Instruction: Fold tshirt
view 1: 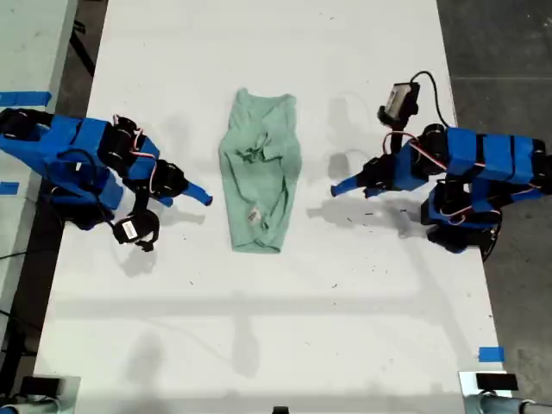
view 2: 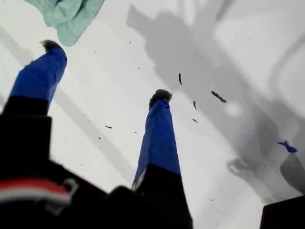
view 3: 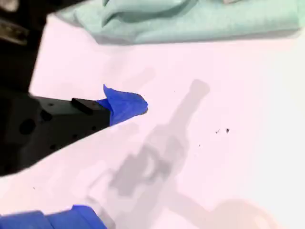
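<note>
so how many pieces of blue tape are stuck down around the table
3 in the exterior view: one and a smaller one off the table at that view's left edge, one on the table near its lower right. More may lie outside the frame.

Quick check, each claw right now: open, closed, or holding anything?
My first gripper: claw open, empty, clear of the tshirt.
My second gripper: only one finger clearly shows, so open or closed cannot be told; not touching the shirt.

— What can't you make out from here?
— Both wrist views crop the tshirt (view 2: 66, 16) at their frames' upper edges. The exterior view shows a small pale patch on it, too tiny to identify.
— And your grippers?
— My second gripper (view 3: 125, 106) shows one blue fingertip; the other is cut off at the lower frame edge.
</note>
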`<move>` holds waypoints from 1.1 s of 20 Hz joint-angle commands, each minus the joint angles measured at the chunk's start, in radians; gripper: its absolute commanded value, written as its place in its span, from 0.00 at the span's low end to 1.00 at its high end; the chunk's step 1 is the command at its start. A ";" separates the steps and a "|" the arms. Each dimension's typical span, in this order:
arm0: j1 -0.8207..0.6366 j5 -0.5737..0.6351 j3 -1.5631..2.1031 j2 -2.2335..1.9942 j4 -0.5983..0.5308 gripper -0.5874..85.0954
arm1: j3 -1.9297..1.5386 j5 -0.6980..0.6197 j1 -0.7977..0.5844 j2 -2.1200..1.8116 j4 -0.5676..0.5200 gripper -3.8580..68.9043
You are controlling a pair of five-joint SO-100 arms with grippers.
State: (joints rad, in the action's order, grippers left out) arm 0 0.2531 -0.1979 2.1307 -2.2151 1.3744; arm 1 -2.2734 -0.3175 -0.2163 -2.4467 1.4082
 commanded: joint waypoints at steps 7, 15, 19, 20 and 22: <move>0.038 -0.098 0.262 -0.279 -0.044 0.38 | -0.098 0.071 0.025 -0.244 0.037 0.50; -0.084 0.238 -0.514 0.479 0.037 0.39 | 0.345 -0.028 0.072 0.408 -0.106 0.50; -0.160 0.373 -0.977 0.885 0.147 0.40 | 0.696 -0.091 0.092 0.778 -0.095 0.51; -0.175 0.382 -1.020 0.954 0.146 0.40 | 0.778 -0.100 0.098 0.867 -0.086 0.51; -0.189 0.391 -1.063 1.058 0.120 0.40 | 0.927 -0.110 0.114 1.042 -0.074 0.51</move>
State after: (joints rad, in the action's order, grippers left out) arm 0 0.0951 0.1733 1.1689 -1.2164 1.4895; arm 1 -1.5217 -0.4080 -0.1243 -1.5125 1.3284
